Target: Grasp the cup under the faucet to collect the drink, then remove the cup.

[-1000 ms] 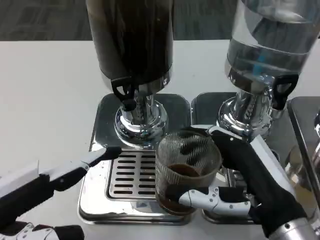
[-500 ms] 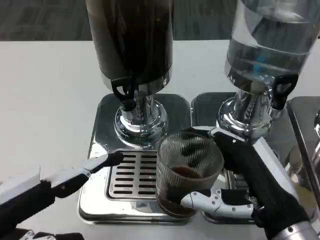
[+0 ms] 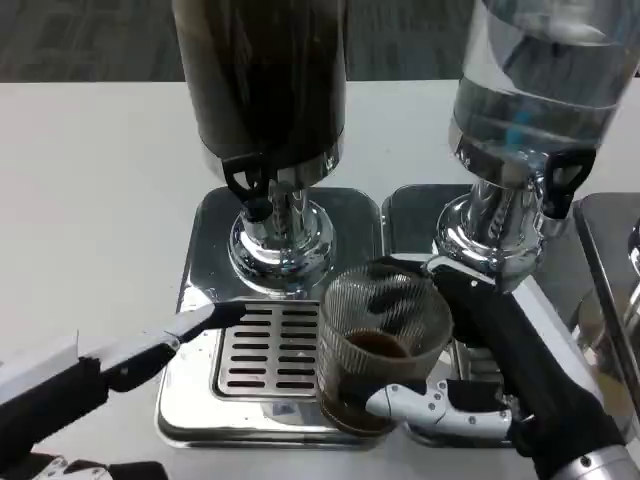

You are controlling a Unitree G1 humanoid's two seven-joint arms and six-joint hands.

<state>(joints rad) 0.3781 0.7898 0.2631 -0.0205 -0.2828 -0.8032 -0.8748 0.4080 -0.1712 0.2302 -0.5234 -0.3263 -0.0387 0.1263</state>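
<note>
A ribbed clear glass cup [image 3: 378, 345] with a little dark drink at its bottom is held above the front right of the drip tray [image 3: 262, 347]. My right hand [image 3: 490, 370] grips it, one finger across its front base and others behind its rim. The black faucet [image 3: 252, 190] of the dark drink dispenser [image 3: 262, 80] hangs to the cup's upper left. My left hand [image 3: 110, 362] lies at the tray's left edge, fingers stretched out and holding nothing.
A second dispenser [image 3: 535, 90] with clear liquid stands at the right, with its own black tap [image 3: 562, 180] and metal base. White table surface [image 3: 90, 200] spreads out to the left. Another metal tray edge [image 3: 610, 260] shows at the far right.
My right hand has carried the cup slightly right and toward me. My left hand has hardly moved.
</note>
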